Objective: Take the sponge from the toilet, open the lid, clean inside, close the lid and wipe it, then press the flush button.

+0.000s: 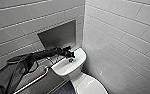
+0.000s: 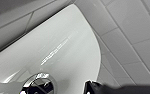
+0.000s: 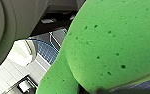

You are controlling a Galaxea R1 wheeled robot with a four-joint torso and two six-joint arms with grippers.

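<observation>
The sponge (image 3: pixel 111 45) lies closest of all, pressed up near the right wrist camera: bright green, soft and matt, pitted with small dark pores, its outline rounded and pinched to a waist. It hangs clear above a blue gridded floor (image 3: pixel 47 50) with nothing under it, so the right jaws are clamped on it, though the pad itself hides them. Above it a smooth grey curve of the robot's body (image 3: pixel 13 22) blocks the upper corner.

In the head view the dark left arm (image 1: pixel 28 62) reaches from the left to the tank cover (image 1: pixel 77 56), a flat, glossy white slab with rounded corners. The left jaws hover just above the cover, just beside the flush button (image 1: pixel 71 60); whether they are open or closed I cannot tell. In the left wrist view the flush button (image 2: pixel 38 85) is a round disc in a shiny chrome ring, dark inside, cut off by the frame edge, and the cover's sheen carries streaked reflections.

Below the tank the lid (image 1: pixel 91 86) lies down, a smooth white oval, only partly shown. A pale metal grab bar (image 1: pixel 33 81) runs alongside the toilet, its near end cut off by the frame edge. A dull grey metal panel (image 1: pixel 58 35) is set into the wall of large pale rectangular tiles (image 1: pixel 121 32).

The sponge is well apart from the left jaws and the tank.
</observation>
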